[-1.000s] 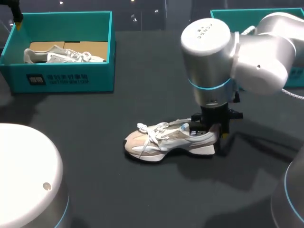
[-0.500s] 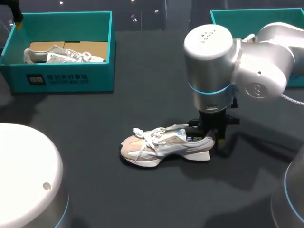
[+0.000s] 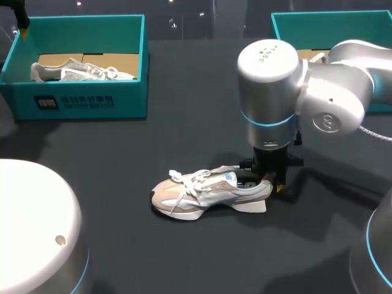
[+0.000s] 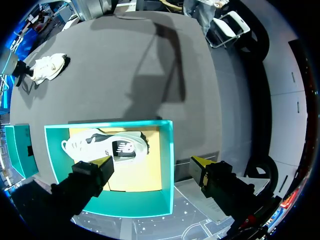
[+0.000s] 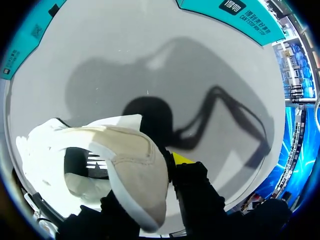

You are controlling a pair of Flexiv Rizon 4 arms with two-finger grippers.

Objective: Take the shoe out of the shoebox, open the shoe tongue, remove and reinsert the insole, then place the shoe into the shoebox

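Now the shoe (image 3: 208,191) was out of its box and lay on its sole on the dark table (image 3: 122,159), near the middle. Its long side ran from one side of the table to the other: the toe (image 3: 160,199) pointed toward the robot's left, and the heel (image 3: 260,190) pointed toward its right. The right gripper (image 3: 269,179) stood straight down over the heel. From the right wrist, the back wall of the heel sat between the two fingers (image 5: 200,200), so the jaws looked pinched on the shoe — narrow, with only the heel wall between them. The left gripper (image 4: 152,164) was well apart from all this. It hung high over the left shoebox (image 3: 86,98), where a second shoe (image 3: 82,70) lay, and its jaws were wide with nothing in them. The right shoebox (image 3: 318,21) stood behind the right arm. So the right arm was much the nearer one, but it was at the wrong end for the next job. The laces (image 3: 184,179) and the tongue under them lay away from its jaws, toward the toe — on the left arm's side. Opening the tongue would most likely need the heel held down while the other gripper came across to the laces.
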